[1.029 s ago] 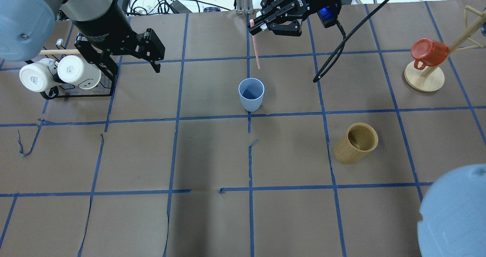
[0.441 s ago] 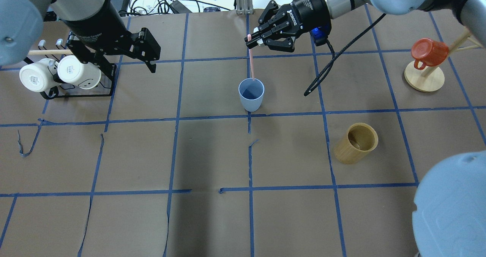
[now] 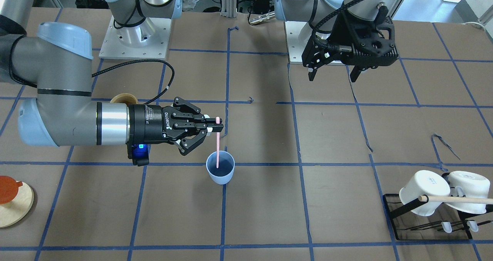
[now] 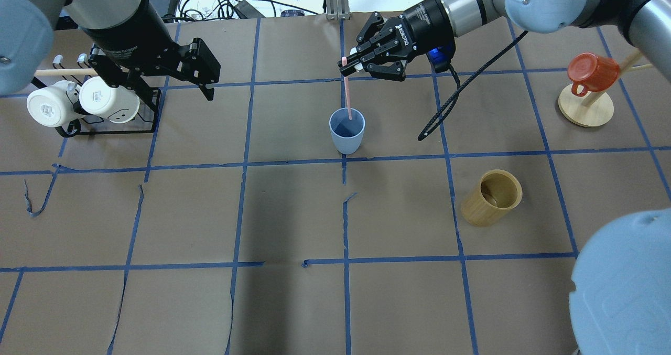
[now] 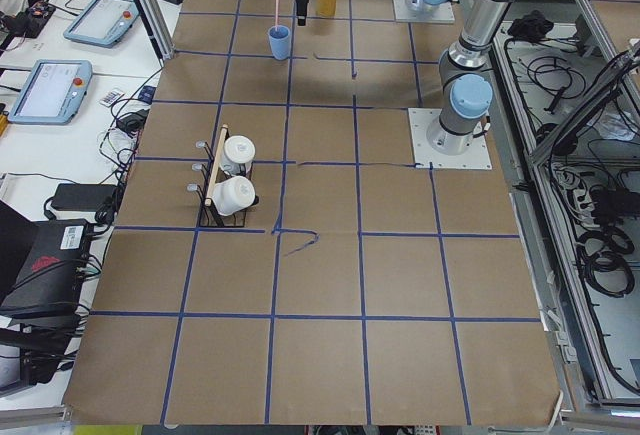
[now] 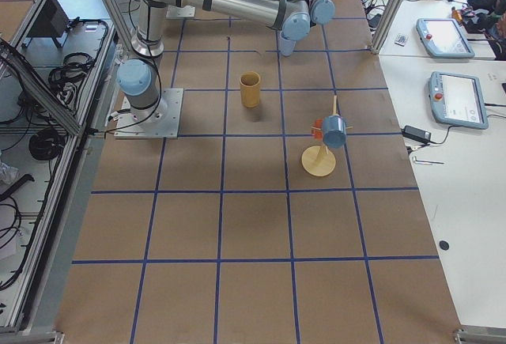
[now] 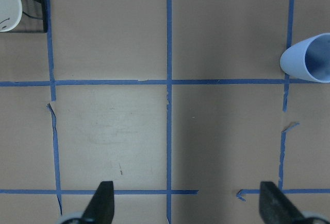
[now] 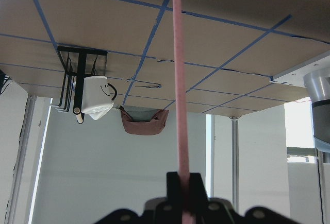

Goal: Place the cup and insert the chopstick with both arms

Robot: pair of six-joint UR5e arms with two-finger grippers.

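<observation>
Pink chopstick [image 4: 347, 90], one, clamped in right pincer [image 4: 345, 67], tip inside one blue cup [image 4: 347, 136]; left pincer [image 3: 332, 76] wide.

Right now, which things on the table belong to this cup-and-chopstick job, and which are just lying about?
In the job:
- blue cup
- pink chopstick, gripped by the right gripper, lower end in the cup's mouth
- left gripper, open and empty

Lying about:
- wooden cup
- red mug on its wooden stand
- two white mugs on the black rack
</observation>
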